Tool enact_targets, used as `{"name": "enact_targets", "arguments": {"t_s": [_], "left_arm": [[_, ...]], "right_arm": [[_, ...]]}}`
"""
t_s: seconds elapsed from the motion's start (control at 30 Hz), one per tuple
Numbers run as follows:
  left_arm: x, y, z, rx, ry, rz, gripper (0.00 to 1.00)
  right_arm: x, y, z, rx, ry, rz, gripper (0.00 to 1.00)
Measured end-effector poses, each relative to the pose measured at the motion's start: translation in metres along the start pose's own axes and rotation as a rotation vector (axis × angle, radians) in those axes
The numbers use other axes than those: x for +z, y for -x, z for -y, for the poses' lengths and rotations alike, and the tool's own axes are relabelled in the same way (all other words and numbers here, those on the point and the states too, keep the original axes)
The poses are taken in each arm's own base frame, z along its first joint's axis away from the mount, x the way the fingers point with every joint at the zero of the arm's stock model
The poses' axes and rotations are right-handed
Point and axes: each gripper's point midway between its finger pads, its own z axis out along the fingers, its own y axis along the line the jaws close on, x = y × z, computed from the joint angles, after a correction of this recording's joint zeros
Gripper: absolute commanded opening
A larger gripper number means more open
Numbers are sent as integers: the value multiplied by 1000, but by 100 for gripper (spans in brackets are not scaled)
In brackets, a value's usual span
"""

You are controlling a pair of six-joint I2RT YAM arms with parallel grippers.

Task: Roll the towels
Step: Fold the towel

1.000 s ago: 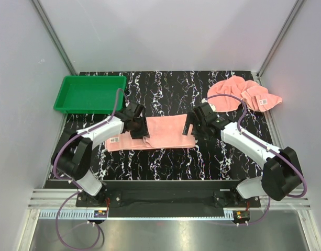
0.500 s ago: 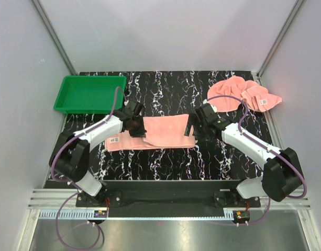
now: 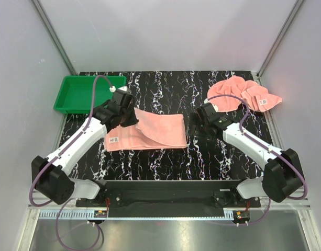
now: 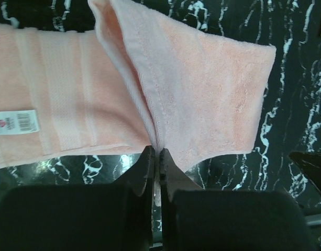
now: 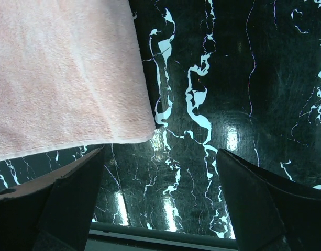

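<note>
One salmon-pink towel [image 3: 155,132] lies folded at the table's middle, its white label [image 3: 114,140] at the near left. My left gripper [image 3: 130,117] is shut on the edge of its upper layer and holds that layer raised off the lower one. In the left wrist view the towel [image 4: 202,89] runs up out of the closed gripper [image 4: 156,151], and the label [image 4: 13,121] shows at left. My right gripper [image 3: 194,125] stands open beside the towel's right end. In its wrist view the towel's corner [image 5: 61,78] lies ahead and left of the gripper [image 5: 160,152]. The other towel [image 3: 244,94] lies crumpled at the back right.
A green tray [image 3: 87,93] stands at the back left, just behind the left gripper. Grey walls close in the black marbled table [image 3: 165,83] on three sides. The arm bases sit at the near edge.
My left gripper closed on the towel's upper edge and drew it up and toward the back left, so the top layer now slants. The right gripper barely moved.
</note>
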Motion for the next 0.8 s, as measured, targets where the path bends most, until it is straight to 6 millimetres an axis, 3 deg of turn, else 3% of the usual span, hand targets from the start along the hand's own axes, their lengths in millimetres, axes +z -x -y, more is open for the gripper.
{"name": "enact_targets", "arguments": {"t_s": [0.43, 0.7, 0.8], "left_arm": [[-22, 2, -67, 10, 206, 46, 0], [-20, 1, -106, 11, 297, 35, 0], [-18, -6, -115, 11, 316, 19, 13]], "right_arm": [[-5, -2, 2, -6, 13, 11, 94], [-2, -9, 8, -6, 4, -4, 94], [-2, -9, 8, -6, 5, -2, 94]]}}
